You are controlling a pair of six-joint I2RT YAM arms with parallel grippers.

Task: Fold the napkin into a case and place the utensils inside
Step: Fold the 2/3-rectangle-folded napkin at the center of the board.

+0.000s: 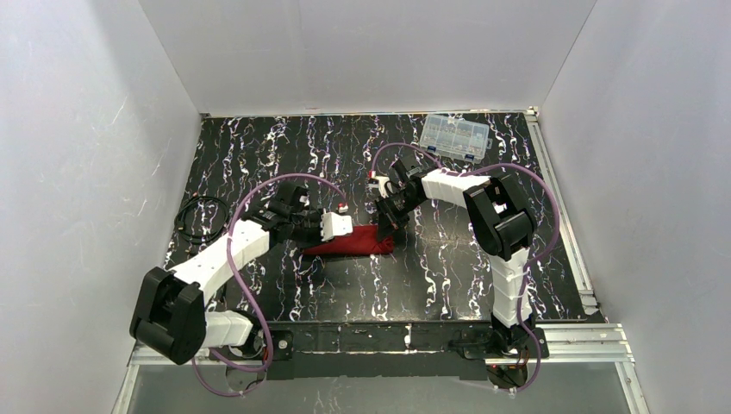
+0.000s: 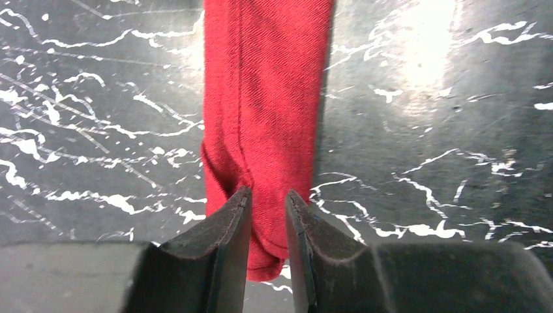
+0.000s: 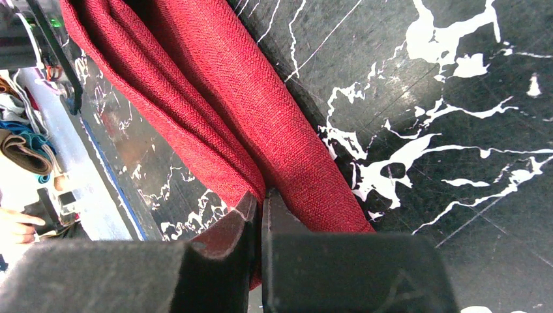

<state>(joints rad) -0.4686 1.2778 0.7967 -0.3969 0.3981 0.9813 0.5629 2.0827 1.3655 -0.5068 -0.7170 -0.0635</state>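
The deep red napkin (image 1: 355,243) lies on the black marbled table as a narrow, layered oblong strip. My left gripper (image 1: 342,227) is at its left end. In the left wrist view the jaws (image 2: 267,194) stand open with the folded end of the napkin (image 2: 264,98) unpinched between them. My right gripper (image 1: 384,222) is at the strip's right end. In the right wrist view its jaws (image 3: 259,195) are shut on an upper layer of the napkin (image 3: 261,111), and the lifted layer opens a gap along the strip. No white utensils show in any view.
A clear plastic compartment box (image 1: 455,136) sits at the back right of the table. A black coiled cable (image 1: 200,217) lies at the left edge. White walls enclose the table on three sides.
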